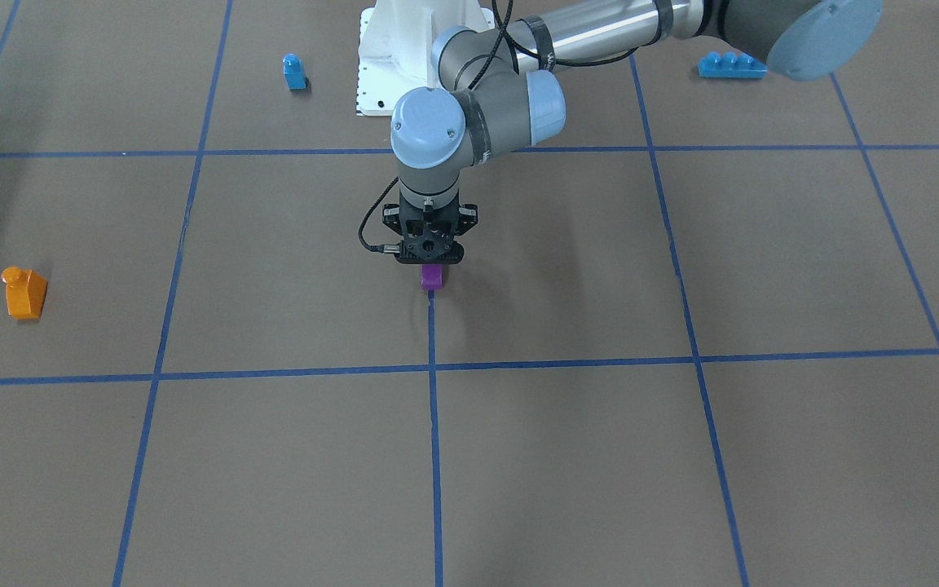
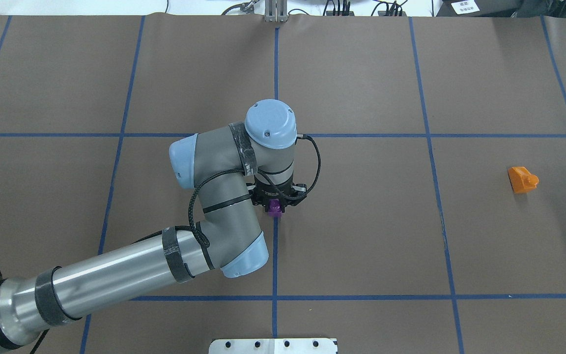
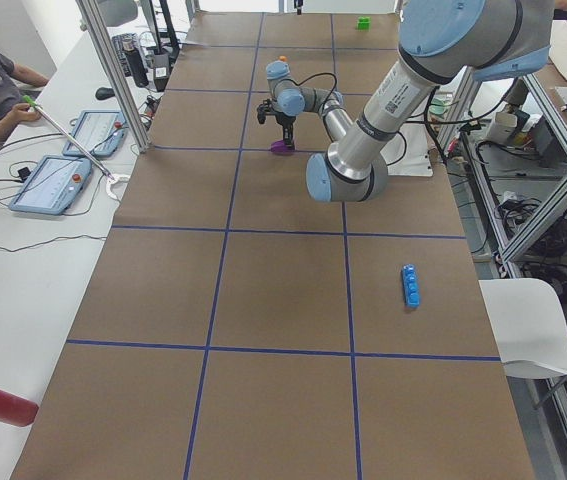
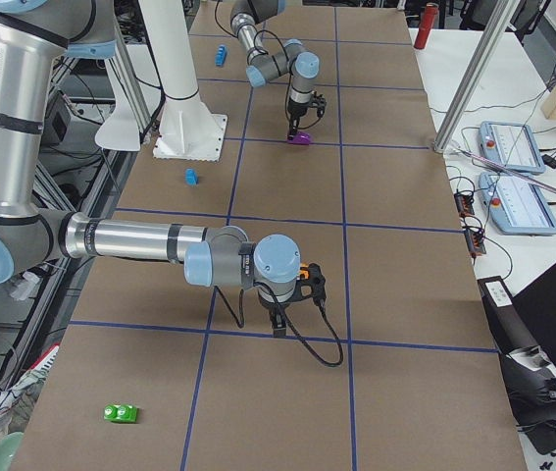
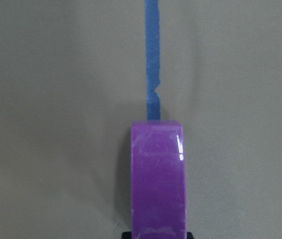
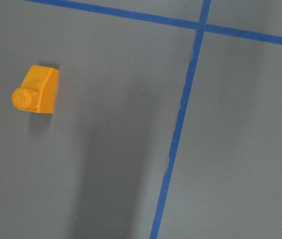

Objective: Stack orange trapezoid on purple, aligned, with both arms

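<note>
The purple brick (image 1: 430, 277) is at the table's middle, at the end of a blue tape line, also in the overhead view (image 2: 274, 208) and the left wrist view (image 5: 158, 179). My left gripper (image 1: 430, 265) points straight down and is shut on it, at or just above the table. The orange trapezoid (image 1: 25, 292) stands alone far toward my right side (image 2: 523, 179); the right wrist view shows it from high above (image 6: 35, 91). My right gripper (image 4: 278, 322) shows only in the exterior right view, and it is wide open.
A small blue single-stud brick (image 1: 294, 72) and a long blue brick (image 1: 730, 65) lie near the white pedestal (image 1: 404, 49). A green brick (image 4: 121, 413) lies at the table's right end. Operators' tablets (image 3: 53, 185) sit beside the table.
</note>
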`<state>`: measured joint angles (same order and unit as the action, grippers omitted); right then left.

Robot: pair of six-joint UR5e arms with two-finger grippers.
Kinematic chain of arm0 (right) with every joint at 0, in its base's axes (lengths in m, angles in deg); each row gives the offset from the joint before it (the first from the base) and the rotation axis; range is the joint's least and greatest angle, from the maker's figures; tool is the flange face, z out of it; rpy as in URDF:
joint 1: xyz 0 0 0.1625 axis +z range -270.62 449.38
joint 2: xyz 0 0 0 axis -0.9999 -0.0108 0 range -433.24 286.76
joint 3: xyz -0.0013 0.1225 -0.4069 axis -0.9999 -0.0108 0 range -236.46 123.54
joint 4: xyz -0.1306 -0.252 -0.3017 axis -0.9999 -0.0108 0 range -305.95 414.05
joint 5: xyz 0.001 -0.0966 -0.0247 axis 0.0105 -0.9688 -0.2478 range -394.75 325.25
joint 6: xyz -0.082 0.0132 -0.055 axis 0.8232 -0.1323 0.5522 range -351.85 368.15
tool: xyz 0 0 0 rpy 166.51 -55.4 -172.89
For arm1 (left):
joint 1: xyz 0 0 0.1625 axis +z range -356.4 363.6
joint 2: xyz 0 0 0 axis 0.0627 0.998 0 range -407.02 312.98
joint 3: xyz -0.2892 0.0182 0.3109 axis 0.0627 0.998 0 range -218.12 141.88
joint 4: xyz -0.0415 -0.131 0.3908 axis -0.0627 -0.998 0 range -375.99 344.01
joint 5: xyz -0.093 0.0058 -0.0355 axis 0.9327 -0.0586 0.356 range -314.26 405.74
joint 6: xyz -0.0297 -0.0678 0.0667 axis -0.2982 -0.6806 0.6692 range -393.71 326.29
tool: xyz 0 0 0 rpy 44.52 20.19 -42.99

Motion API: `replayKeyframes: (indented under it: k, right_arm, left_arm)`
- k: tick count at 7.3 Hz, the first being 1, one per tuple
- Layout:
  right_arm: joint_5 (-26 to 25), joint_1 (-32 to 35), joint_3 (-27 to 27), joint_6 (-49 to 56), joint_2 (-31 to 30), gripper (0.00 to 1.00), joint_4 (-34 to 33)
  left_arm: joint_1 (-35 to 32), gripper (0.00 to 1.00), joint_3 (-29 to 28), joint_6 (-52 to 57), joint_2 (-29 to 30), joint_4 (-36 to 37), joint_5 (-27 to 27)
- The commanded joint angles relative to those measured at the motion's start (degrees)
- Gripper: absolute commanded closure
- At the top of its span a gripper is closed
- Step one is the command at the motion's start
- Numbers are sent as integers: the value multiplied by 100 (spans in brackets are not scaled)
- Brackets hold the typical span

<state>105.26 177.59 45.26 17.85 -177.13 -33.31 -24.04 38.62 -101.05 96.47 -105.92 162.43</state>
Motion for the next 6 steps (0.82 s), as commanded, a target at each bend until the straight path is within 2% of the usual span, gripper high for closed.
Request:
replayKeyframes:
  k: [1, 2, 3, 5, 6]
  right_arm:
    - [0, -6, -3, -4, 0, 0, -1]
    - [0, -15, -3, -13, 9, 0, -1]
    - [-26, -67, -3, -30, 9, 0, 8]
    - [-53, -408, -73, -256, 104, 0, 17]
    - [-53, -750, -82, -1050, 245, 1, 278]
  left_arm:
    - [13, 43, -19, -15, 3, -16, 3]
    - [13, 12, -19, -7, 3, -25, 3]
    - [-4, 0, -10, -7, 12, -33, 3]
    - [-205, 0, 182, -16, 30, 45, 20]
    - [-294, 0, 331, -16, 21, 159, 29]
